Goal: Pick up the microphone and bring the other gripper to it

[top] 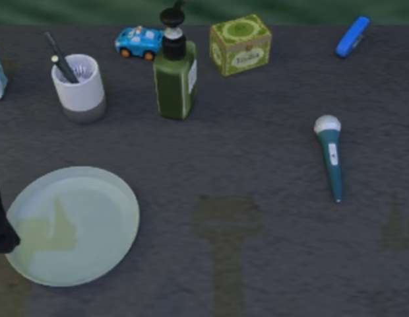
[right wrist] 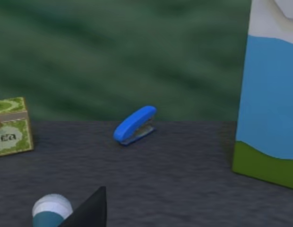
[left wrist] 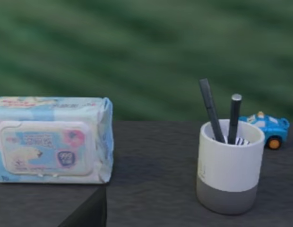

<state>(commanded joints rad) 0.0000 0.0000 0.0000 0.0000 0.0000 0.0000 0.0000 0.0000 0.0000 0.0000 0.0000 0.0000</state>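
Teal and white, the microphone [top: 331,155] lies flat on the dark table [top: 270,132], off toward three o'clock in the top view. Its round white head points to twelve o'clock and its thin handle points to six o'clock. Nothing is touching it.

My left gripper [top: 1,228] is only a black bit at the nine o'clock edge, over the rim of the pale green plate [top: 92,198]. I cannot tell if its fingers are apart or together. My right gripper does not show in the top view. In the right wrist view just one black finger tip [right wrist: 92,210] shows, close beside the microphone's head [right wrist: 52,208], so I cannot tell there either.

At twelve o'clock stands a green pump bottle [top: 175,76]. A blue toy car [top: 138,41] and a green box [top: 241,45] sit beside it. The white cup [top: 79,86] with pens is at ten o'clock. The blue stapler [top: 353,36] is at one o'clock, well apart from the microphone.
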